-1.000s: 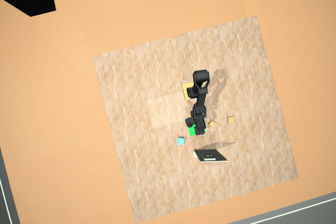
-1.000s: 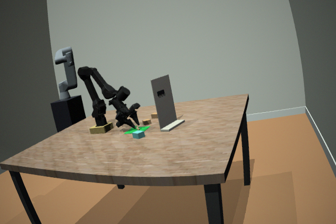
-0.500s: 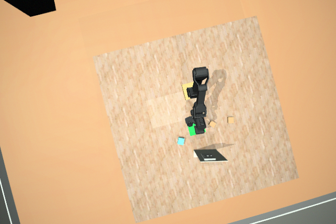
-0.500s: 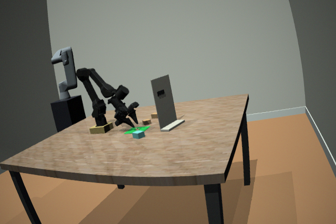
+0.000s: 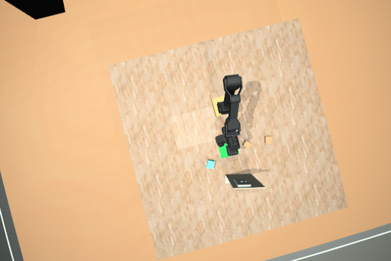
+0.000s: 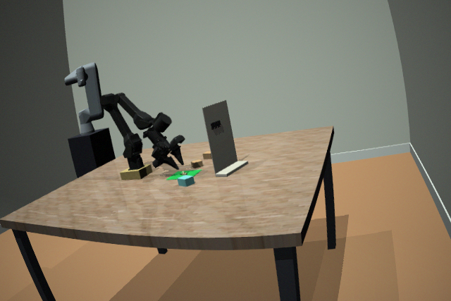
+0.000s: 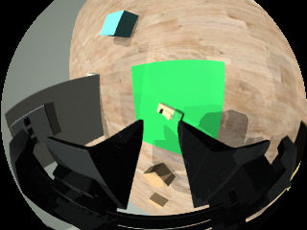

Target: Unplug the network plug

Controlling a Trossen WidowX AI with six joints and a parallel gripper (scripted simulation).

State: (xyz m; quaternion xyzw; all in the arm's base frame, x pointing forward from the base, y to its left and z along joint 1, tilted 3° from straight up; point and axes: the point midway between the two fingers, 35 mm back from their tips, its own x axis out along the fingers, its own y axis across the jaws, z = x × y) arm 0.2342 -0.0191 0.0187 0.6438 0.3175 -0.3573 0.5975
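Observation:
The plug is a small cream piece lying on the table inside the green marked square, near its middle. My gripper is open and holds nothing. Its fingertips stand apart just above the plug. In the wrist view the right fingertip appears close to the plug's dark end; whether they touch I cannot tell. The arm hides the plug in the top view. The upright grey panel stands beyond the square, with the dark socket on its face.
A cyan block lies beside the square. Two orange blocks, a nearer one and a farther one, lie on its other side. The panel has a pale foot.

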